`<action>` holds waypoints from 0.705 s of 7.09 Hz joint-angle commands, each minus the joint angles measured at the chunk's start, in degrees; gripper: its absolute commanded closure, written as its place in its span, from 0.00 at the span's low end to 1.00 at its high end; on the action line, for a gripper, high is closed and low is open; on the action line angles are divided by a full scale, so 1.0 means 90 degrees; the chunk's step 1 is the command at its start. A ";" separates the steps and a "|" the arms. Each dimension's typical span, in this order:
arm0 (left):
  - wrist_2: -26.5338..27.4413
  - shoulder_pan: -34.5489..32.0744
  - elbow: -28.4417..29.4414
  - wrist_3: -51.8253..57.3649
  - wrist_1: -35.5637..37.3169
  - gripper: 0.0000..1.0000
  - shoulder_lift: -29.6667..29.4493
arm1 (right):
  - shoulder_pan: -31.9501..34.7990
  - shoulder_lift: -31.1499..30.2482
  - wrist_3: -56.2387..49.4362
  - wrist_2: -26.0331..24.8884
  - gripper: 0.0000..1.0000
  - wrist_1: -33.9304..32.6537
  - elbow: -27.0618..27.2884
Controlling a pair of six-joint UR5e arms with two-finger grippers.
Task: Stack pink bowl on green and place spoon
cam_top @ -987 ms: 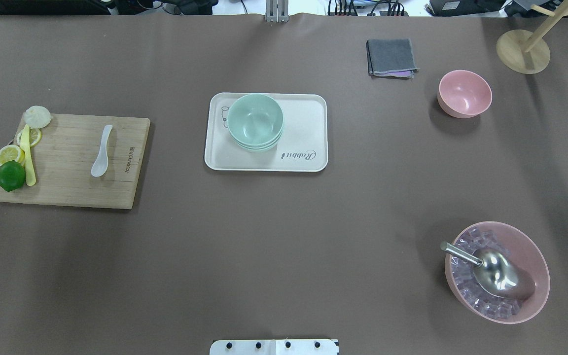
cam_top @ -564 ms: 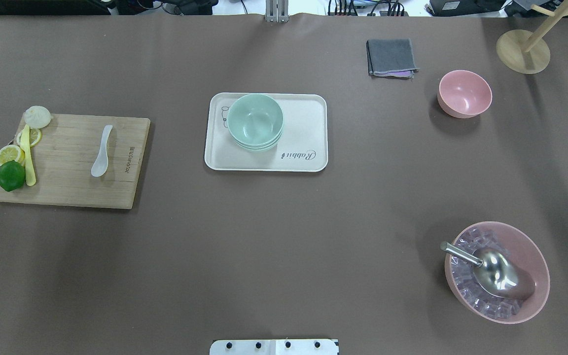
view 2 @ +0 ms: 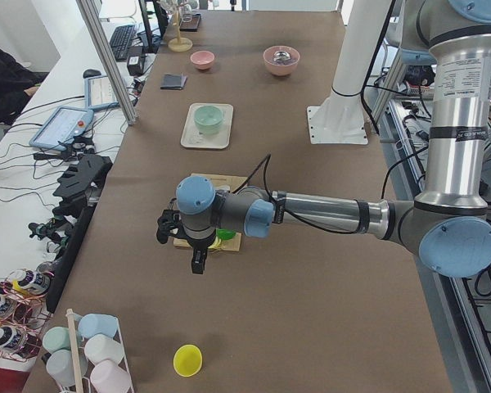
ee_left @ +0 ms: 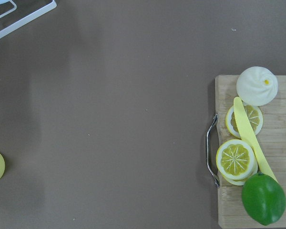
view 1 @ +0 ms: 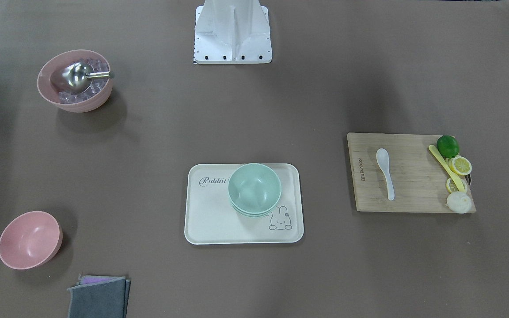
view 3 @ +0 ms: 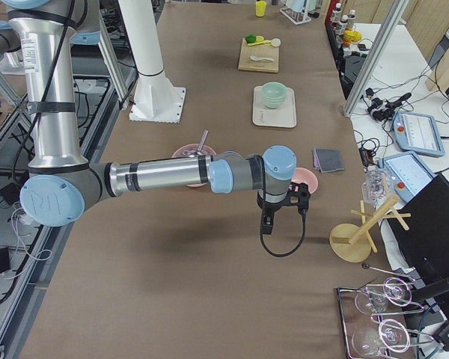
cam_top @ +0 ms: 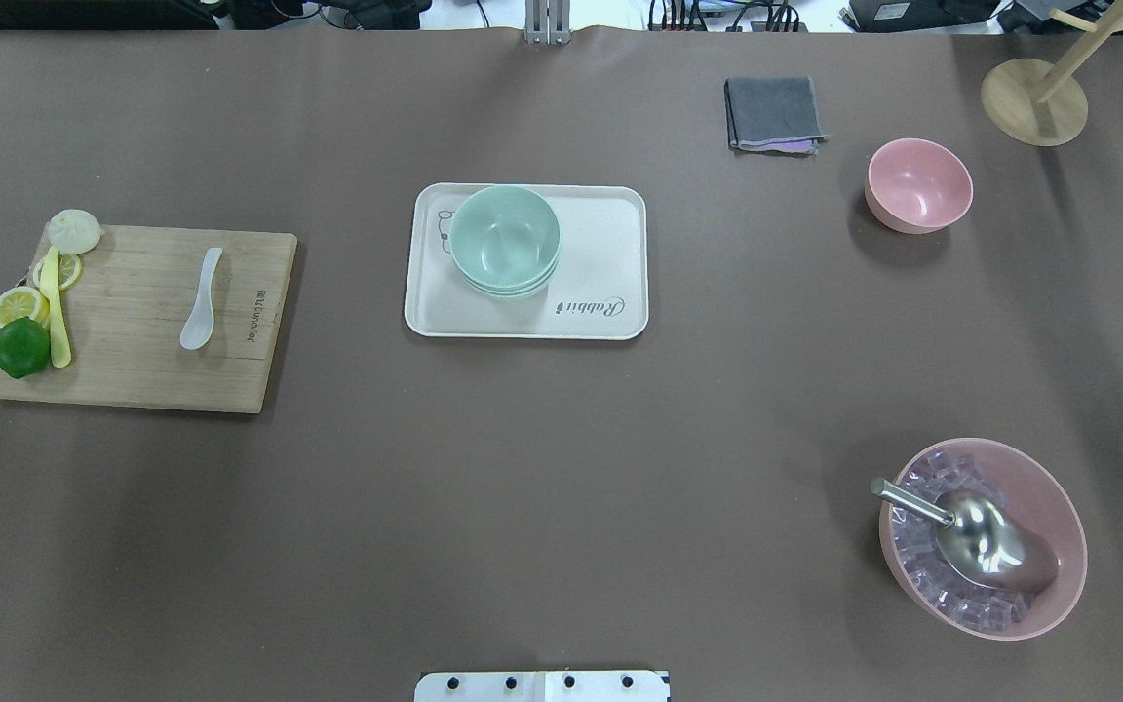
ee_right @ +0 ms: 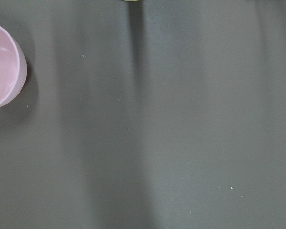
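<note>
Brown matte covering (cam_top: 522, 507) is stretching across the whole table. Toward its far right, the plain salmon-pink round bowl (cam_top: 918, 185) is sitting upright on its own, near a folded grey cloth (cam_top: 774, 113). At the centre, the short stack of mint-green round bowls (cam_top: 505, 242) is resting on a cream rectangular tray (cam_top: 610, 263). The small glossy white spoon (cam_top: 202, 298) is lying on a bamboo cutting board (cam_top: 133, 380) at the left, well apart from both. The left gripper (view 2: 198, 264) is hanging above the board's outer end, and the right gripper (view 3: 267, 223) is hanging near the pink bowl. Whether their fingers are apart or together cannot be told.

Even bright light, soft shadows
</note>
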 commanded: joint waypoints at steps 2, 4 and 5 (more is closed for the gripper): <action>-0.0001 0.0010 0.0019 0.0000 0.0010 0.02 0.0003 | 0.0006 -0.0008 -0.0002 0.0000 0.00 0.0000 0.0017; -0.0001 0.0000 0.0019 0.0000 0.0010 0.02 0.0003 | -0.0004 -0.0008 -0.0021 0.0000 0.00 -0.0010 -0.0021; -0.0001 0.0000 0.0019 0.0000 0.0010 0.02 0.0013 | -0.0004 0.0002 -0.0031 0.0000 0.00 0.0000 -0.0002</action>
